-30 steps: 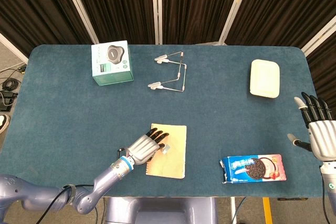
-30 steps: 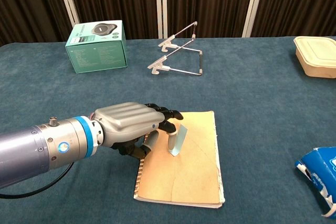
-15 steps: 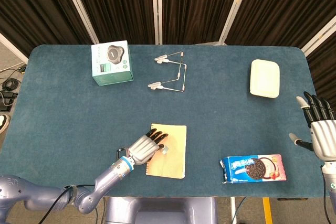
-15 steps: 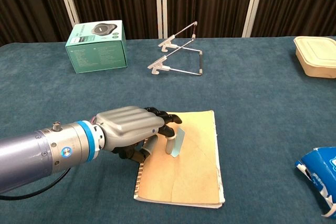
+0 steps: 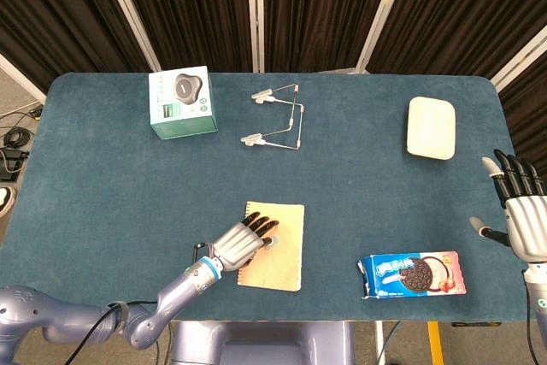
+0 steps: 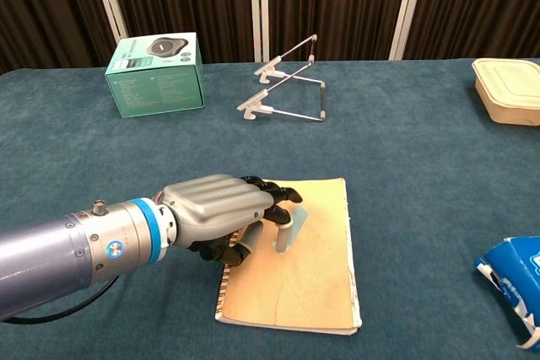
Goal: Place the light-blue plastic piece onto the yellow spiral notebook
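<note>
The left robot hand (image 6: pixel 226 212) is pinching the blue piece (image 6: pixel 288 227), standing on the notebook (image 6: pixel 316 267) at its fingertips' 3 o'clock; the right robot hand (image 5: pixel 521 215), spread, is idling far off.

Left hand (image 5: pixel 242 242) rests over the yellow notebook (image 5: pixel 279 248).

- The light-blue plastic piece (image 6: pixel 291 227), small and translucent, stood tilted on the notebook's middle part.
- The yellow spiral notebook (image 6: pixel 308 269) lay closed and flat on the table's near edge.
</note>
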